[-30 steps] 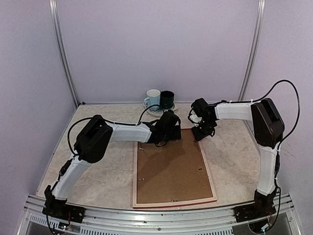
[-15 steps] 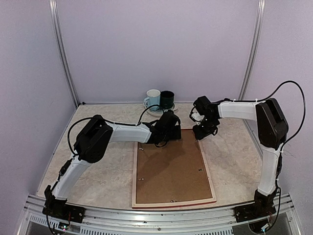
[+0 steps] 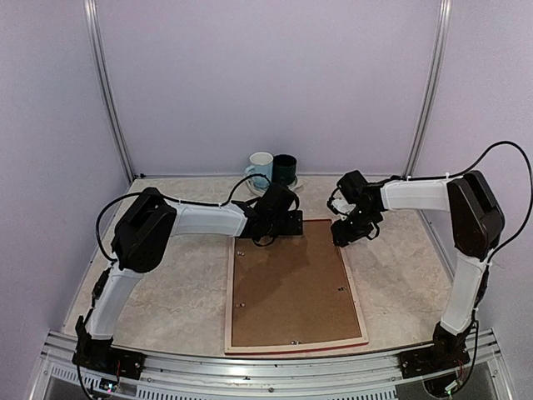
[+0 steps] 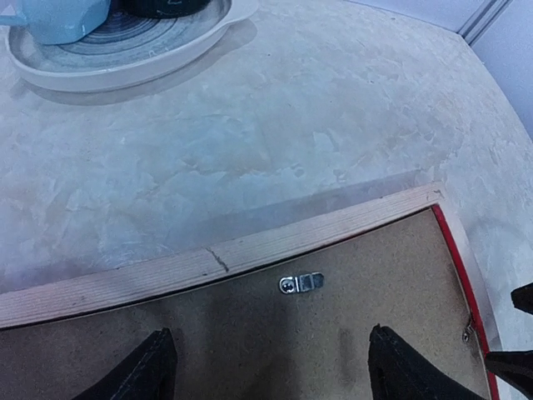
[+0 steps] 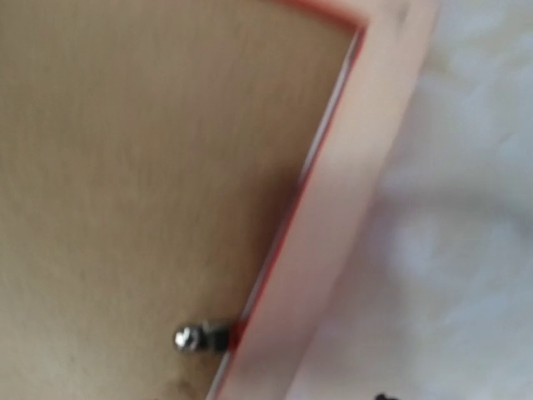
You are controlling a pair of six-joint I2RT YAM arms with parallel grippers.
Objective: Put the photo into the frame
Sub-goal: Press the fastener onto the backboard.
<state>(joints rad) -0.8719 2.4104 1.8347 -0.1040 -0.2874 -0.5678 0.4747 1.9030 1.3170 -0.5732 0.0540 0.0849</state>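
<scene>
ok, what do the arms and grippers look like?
Both the left arm and right arm: white links, bulky black joints. The left gripper and right gripper: black, two-fingered. Thin black cables loop along each arm.

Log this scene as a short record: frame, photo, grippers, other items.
frame: face down on the table, pale wood back up
backing board: brown, seated in the frame
photo: not visible
left gripper: open, over the frame's far rail
right gripper: at the frame's far right corner; half open
other: pale cup and dark cup on a plate, far edge
</scene>
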